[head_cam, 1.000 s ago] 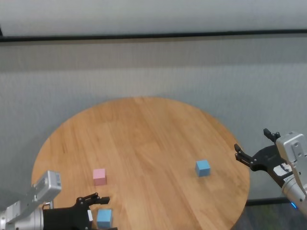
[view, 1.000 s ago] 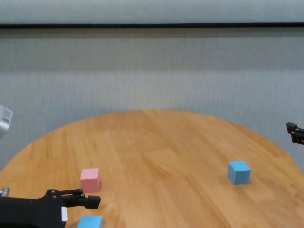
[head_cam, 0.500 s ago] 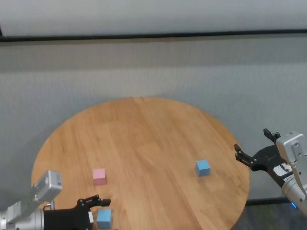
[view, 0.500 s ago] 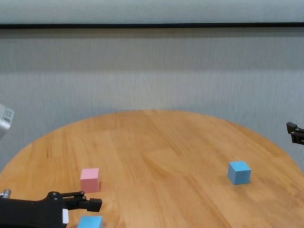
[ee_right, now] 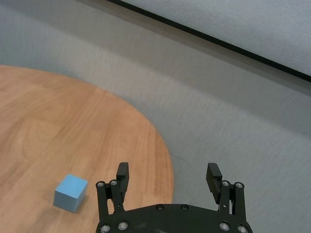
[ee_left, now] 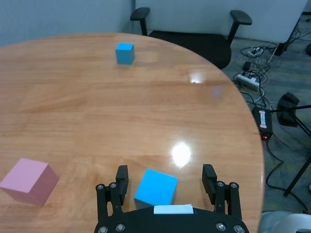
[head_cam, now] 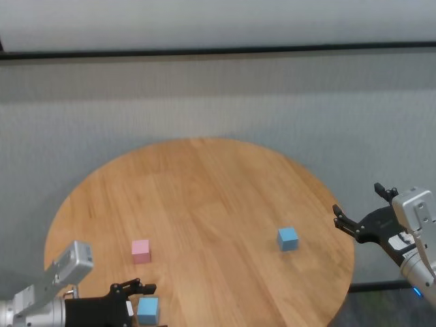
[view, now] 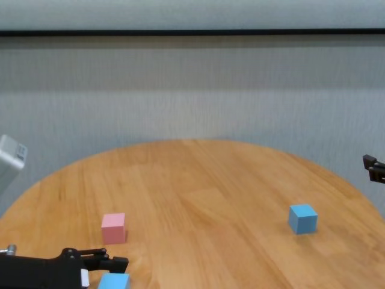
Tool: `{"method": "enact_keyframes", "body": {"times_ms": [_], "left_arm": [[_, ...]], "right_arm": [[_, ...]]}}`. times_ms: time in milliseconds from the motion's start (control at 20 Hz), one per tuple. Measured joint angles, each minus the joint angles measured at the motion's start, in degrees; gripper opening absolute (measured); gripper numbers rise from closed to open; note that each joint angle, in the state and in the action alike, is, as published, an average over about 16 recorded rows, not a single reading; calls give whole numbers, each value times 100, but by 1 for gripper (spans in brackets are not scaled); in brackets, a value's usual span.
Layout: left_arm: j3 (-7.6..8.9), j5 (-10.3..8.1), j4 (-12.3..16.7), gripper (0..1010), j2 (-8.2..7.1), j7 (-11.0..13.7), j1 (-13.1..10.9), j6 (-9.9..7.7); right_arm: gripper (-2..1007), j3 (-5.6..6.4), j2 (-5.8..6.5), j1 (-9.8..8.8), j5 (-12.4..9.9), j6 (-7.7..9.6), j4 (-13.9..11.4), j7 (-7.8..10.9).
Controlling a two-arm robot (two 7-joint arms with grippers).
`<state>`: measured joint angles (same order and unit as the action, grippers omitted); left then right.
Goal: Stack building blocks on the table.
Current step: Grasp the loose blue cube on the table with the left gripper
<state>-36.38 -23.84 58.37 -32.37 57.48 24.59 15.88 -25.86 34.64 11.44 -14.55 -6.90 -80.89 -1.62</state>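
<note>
Here the left gripper (ee_left: pixel 167 178) hangs low at the near left edge of the tabletop (head_cam: pixel 204 197), its jaws apart with the near blue block (ee_left: pixel 156 187) between them. In the left wrist view the block sits turned at an angle to the jaws and closer to one finger than to the other, and neither finger seems to touch it yet.

The pink block (head_cam: pixel 141 250) stands just beyond it, near but apart. The far blue block (head_cam: pixel 287 238) lies well apart, toward the right side. The right gripper (ee_right: pixel 168 179) waits off the right edge of the tabletop, jaws apart and empty.

The main risk, I think, is the closing. Because the block is rotated, the jaws may press on its corners, so it could twist, slip out or be held crooked. A crooked hold would make it sit badly on the pink block later. A sideways push could also slide the block toward the near edge.
</note>
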Motion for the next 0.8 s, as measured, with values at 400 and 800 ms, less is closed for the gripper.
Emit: {"method": "enact_keyframes", "body": {"times_ms": [400,800], "left_arm": [[-15,81,-138,1000,65,-46,48,60],[-12,91,-147,983,54,20,31,112]], "right_arm": [[1005,0,0,0,0,0,0,0],[1005,0,0,0,0,0,0,0]]}}
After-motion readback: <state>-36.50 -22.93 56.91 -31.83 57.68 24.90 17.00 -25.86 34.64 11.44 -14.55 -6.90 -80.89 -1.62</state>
